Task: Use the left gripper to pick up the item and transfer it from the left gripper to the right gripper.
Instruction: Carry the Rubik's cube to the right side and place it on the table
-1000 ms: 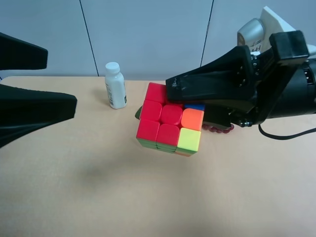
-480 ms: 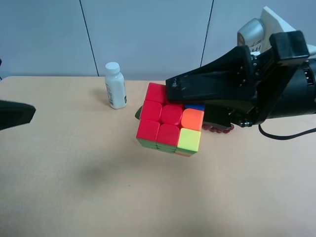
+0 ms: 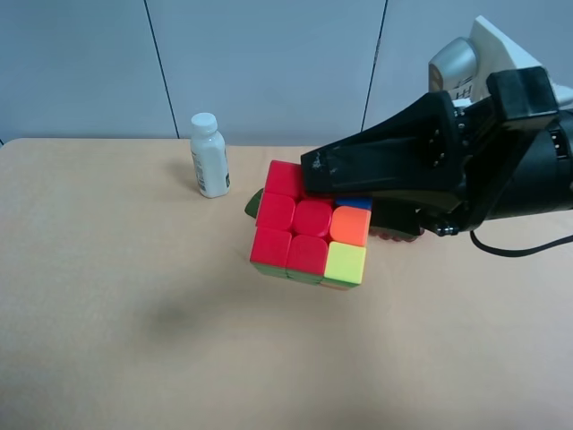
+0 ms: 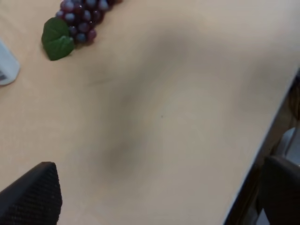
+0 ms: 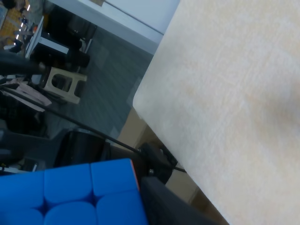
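Grey wall panels stand behind a tan table (image 3: 107,358). From the high camera the puzzle cube (image 3: 311,237) hangs off the surface near mid-table, its red squares, one orange and one yellow-green turned to the lens. My right pincer (image 3: 315,190) reaches in from the right of that view and is clamped on the cube, one black finger across its top and the other mostly hidden behind it. The right wrist camera gives what the high one barely shows: the cube's blue face (image 5: 70,192) against a black finger (image 5: 173,206), with the table's edge and the floor beyond. A white bottle (image 3: 209,157) stands farther back and left of the cube, well apart from it. Of the grape bunch (image 3: 394,235) the high view gives only some red beads and a leaf tip behind the cube. The left wrist camera shows the bunch (image 4: 82,16) plainly, with its green leaf (image 4: 57,37). Only that camera shows my left pincer (image 4: 159,183), fingertips wide apart and holding nothing.
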Robot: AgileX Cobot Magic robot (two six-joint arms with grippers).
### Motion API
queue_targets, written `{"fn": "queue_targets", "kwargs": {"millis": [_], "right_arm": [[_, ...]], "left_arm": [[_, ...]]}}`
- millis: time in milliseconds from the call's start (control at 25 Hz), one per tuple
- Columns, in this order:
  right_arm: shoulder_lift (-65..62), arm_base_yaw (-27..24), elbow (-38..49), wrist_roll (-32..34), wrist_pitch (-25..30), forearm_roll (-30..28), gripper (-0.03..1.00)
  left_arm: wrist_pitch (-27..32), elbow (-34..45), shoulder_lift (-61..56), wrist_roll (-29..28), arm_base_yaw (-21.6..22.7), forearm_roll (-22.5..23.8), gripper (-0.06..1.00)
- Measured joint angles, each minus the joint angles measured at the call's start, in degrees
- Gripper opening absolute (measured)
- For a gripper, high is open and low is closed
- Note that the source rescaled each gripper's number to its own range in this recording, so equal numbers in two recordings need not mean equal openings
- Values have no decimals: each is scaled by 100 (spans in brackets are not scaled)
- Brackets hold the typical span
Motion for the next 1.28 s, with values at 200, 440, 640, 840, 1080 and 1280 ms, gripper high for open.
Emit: {"fn": "queue_targets", "kwargs": {"millis": [200, 440, 640, 840, 1080, 1280], "right_arm": [[0, 0, 0, 0, 0, 0, 0], [0, 0, 0, 40, 0, -7, 0], [0, 0, 0, 95, 0, -9, 0], [0, 0, 0, 151, 5, -9, 0], [0, 0, 0, 197, 5, -9, 0], [0, 0, 0, 223, 5, -9, 0]], "left_arm": [[570, 29, -854, 67, 0, -117, 65], [665, 445, -1959, 175, 0, -318, 65], [575, 888, -2571, 198, 0, -394, 65], [418, 1400, -2592, 467, 0, -594, 50], [-95, 1572, -2615, 538, 0, -636, 45], [-251, 1653, -2615, 538, 0, -718, 45]]}}
